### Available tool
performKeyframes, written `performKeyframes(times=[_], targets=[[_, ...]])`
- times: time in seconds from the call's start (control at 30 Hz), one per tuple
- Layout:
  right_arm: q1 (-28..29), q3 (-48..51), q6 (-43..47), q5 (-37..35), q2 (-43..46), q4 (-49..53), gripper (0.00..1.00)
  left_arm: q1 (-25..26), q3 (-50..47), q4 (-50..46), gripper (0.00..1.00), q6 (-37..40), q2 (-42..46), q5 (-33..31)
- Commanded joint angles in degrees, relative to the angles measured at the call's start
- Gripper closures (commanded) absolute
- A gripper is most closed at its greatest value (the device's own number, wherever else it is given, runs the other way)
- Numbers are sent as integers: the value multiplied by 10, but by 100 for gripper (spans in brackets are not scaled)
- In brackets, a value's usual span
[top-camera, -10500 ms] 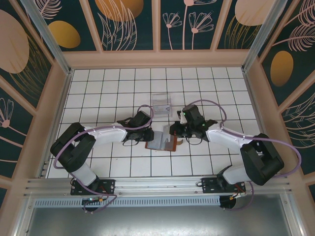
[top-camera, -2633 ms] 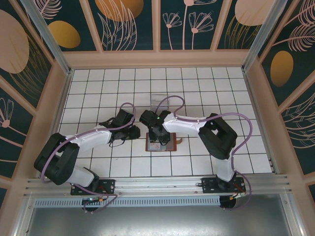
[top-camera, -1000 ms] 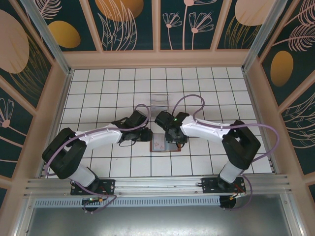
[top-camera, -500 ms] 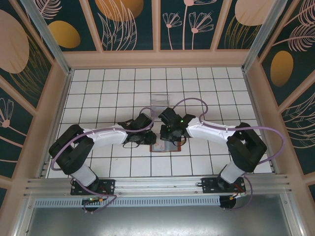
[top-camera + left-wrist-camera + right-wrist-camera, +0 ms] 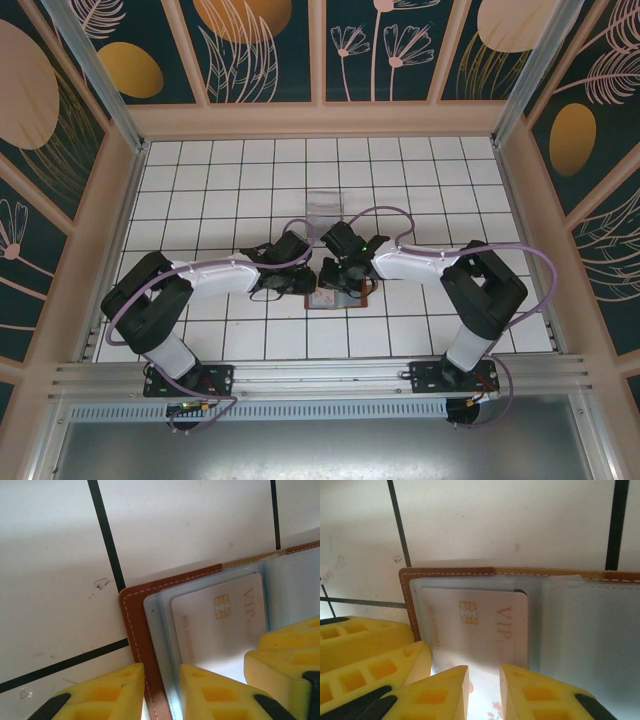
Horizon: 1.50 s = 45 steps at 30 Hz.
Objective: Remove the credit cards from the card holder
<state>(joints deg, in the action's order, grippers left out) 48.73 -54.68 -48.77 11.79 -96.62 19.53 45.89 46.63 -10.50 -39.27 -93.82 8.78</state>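
Note:
The card holder [image 5: 338,299] lies open and flat on the tiles, its brown leather edge [image 5: 135,630] and blue-grey sleeves facing up. One of the credit cards [image 5: 480,625], pale with a gold chip and "VIP" lettering, sits in the left sleeve and also appears in the left wrist view as the card [image 5: 220,625]. My left gripper [image 5: 161,692] rests over the holder's left edge, jaws a narrow gap apart, with leather and sleeve edge showing between them. My right gripper [image 5: 484,692] hovers over the card's near end, jaws slightly apart, the card lying under the gap.
A clear plastic tray [image 5: 325,206] stands about two tiles behind the holder. The two grippers crowd together over the holder: right fingers [image 5: 287,652] beside the left pair, left fingers [image 5: 367,652] beside the right pair. White tiles [image 5: 450,180] surround them inside wooden walls.
My right arm has swung in from the right and settled over the holder beside my left gripper. Its jaws have widened a little. The left gripper stays at the holder's left edge.

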Motion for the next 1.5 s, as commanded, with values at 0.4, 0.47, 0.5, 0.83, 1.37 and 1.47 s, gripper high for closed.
performKeyframes(times=[0.4, 0.47, 0.5, 0.83, 1.37, 1.47], targets=[[0, -4, 11, -33, -13, 31, 70, 3, -9, -14, 73, -6, -15, -8], [0, -5, 12, -39, -16, 36, 70, 3, -9, -14, 73, -6, -14, -8], [2, -5, 13, -42, -18, 40, 70, 3, -9, -15, 73, -6, -14, -8], [10, -17, 19, -69, -31, 68, 70, 3, -5, -20, 71, -6, -4, -13], [15, -46, 17, -79, 3, 92, 70, 3, 10, -30, 71, -5, 8, -11], [15, -43, 16, -77, 7, 88, 70, 3, 17, -30, 71, -5, 9, -5]])
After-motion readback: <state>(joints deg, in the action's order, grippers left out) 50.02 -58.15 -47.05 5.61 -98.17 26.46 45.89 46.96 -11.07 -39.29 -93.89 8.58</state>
